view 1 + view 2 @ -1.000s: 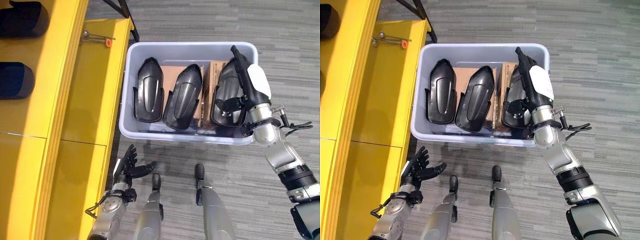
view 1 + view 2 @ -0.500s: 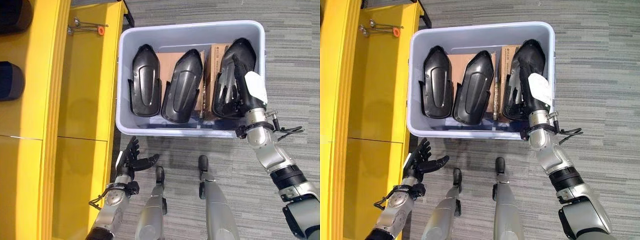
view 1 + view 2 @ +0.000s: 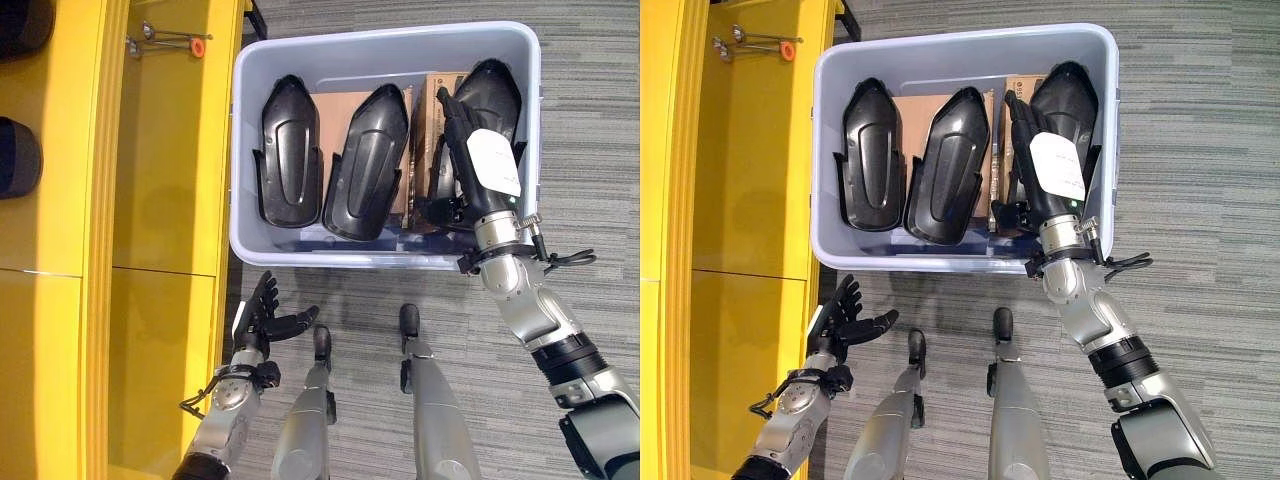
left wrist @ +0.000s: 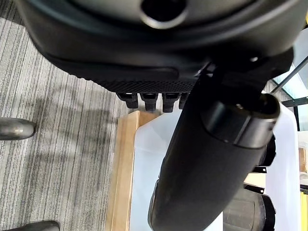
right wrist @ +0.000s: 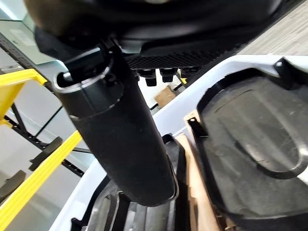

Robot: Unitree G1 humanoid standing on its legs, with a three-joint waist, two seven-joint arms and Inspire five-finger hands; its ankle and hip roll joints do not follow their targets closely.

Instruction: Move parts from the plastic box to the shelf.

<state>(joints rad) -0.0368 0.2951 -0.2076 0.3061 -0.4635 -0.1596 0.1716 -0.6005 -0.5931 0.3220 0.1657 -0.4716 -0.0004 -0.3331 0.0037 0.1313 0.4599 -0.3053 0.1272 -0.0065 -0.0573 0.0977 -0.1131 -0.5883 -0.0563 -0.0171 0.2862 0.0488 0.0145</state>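
Note:
A pale plastic box (image 3: 380, 262) on the floor holds three black moulded parts: left (image 3: 288, 150), middle (image 3: 367, 160) and right (image 3: 497, 95). My right hand (image 3: 475, 175) reaches into the box and lies over the right part's left side, open with its fingers straight along the part. In the right wrist view its thumb (image 5: 120, 139) hangs in front of the middle part. My left hand (image 3: 265, 320) hovers open in front of the box, beside the yellow shelf (image 3: 160, 150), and holds nothing.
Brown cardboard (image 3: 335, 105) lines the box under the parts. Two black parts (image 3: 15, 155) sit on the shelf at the far left. A metal tool with an orange tip (image 3: 165, 40) lies on the shelf near the box's back corner. Grey carpet surrounds the box.
The camera view has shifted. My right hand has moved from the box's right rim inward and down over the right part. The left hand has stayed open in place.

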